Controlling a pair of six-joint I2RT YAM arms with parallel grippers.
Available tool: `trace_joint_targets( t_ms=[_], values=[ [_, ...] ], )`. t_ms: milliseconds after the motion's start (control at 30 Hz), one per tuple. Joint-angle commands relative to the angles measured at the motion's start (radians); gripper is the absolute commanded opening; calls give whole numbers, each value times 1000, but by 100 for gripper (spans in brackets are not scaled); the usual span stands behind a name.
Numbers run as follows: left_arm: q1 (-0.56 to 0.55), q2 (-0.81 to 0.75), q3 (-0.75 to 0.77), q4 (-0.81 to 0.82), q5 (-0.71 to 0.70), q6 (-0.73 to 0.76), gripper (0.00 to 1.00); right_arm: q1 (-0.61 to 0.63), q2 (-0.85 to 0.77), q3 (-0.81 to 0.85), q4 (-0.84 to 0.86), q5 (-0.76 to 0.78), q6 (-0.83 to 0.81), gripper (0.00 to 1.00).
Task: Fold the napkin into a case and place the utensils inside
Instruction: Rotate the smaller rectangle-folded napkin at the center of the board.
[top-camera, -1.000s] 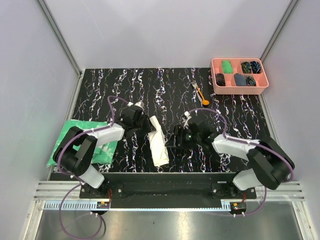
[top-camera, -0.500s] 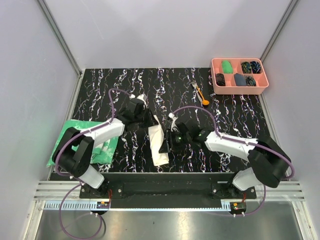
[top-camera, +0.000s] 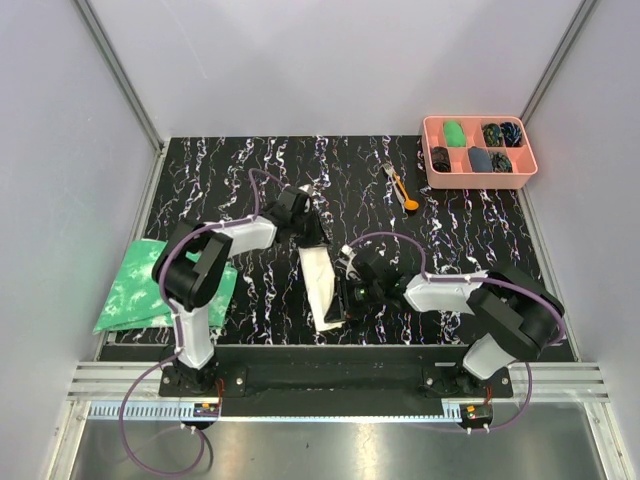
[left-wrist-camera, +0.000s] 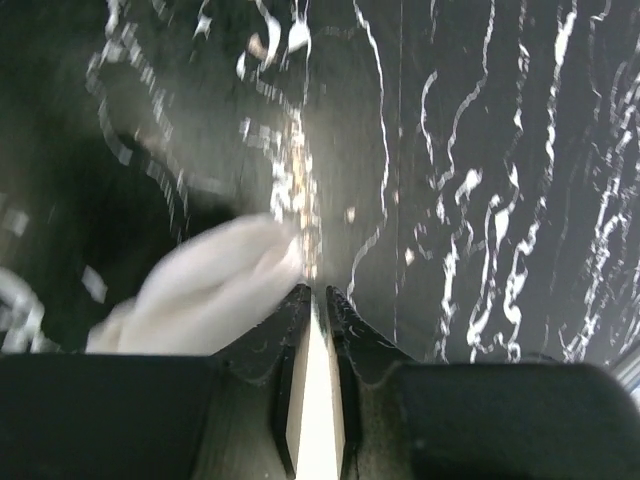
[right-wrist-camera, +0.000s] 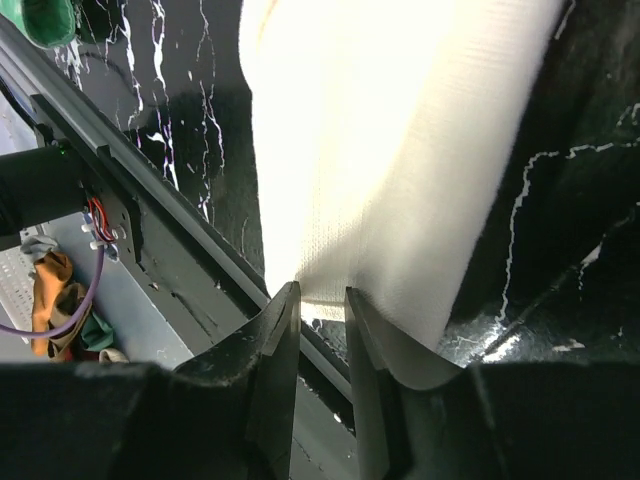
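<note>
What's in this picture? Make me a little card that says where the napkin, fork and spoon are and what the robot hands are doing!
napkin: folded into a narrow strip, lying between the two arms
left gripper: pinching the napkin's far end
right gripper: jaws narrow at the napkin's near edge, grip unclear
utensils: lying beside the pink tray, not in the napkin
green cloth: far left, untouched

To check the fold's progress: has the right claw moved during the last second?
Yes. The right claw went toward the front of the table, away from the pink tray, to the napkin's near edge.
</note>
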Motion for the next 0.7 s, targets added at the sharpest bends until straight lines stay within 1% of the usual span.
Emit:
trace_joint_targets(
  t_ms=[0, 133, 267, 367, 433, 500, 533, 567, 600, 633, 667],
  values=[
    [14, 73, 95, 19, 22, 57, 17, -1, 4, -35, -21, 99, -38, 34],
    [34, 104, 112, 10, 28, 78, 17, -38, 23, -52, -50, 110, -95, 33],
    [68, 87, 87, 11, 37, 90, 17, -58, 9, -28, -92, 137, -107, 34],
    [71, 43, 100, -39, -32, 127, 18, -101, 38, 15, -179, 142, -163, 37],
    [74, 15, 112, -112, -87, 123, 19, -128, 49, 67, -262, 174, -221, 37],
    [73, -77, 83, -102, -127, 109, 21, -170, 66, 106, -332, 209, -276, 40],
    [74, -112, 45, -95, -143, 86, 26, -183, 73, 158, -367, 234, -284, 41],
    [74, -184, 29, -91, -172, 78, 29, -217, 95, 190, -439, 265, -292, 43],
    [76, -219, 6, -102, -178, 66, 31, -234, 110, 224, -467, 266, -316, 46],
    [80, -288, -3, -110, -187, 60, 34, -248, 122, 292, -495, 265, -334, 48],
    [82, -319, -11, -119, -193, 55, 36, -280, 148, 322, -525, 289, -347, 51]
  ],
)
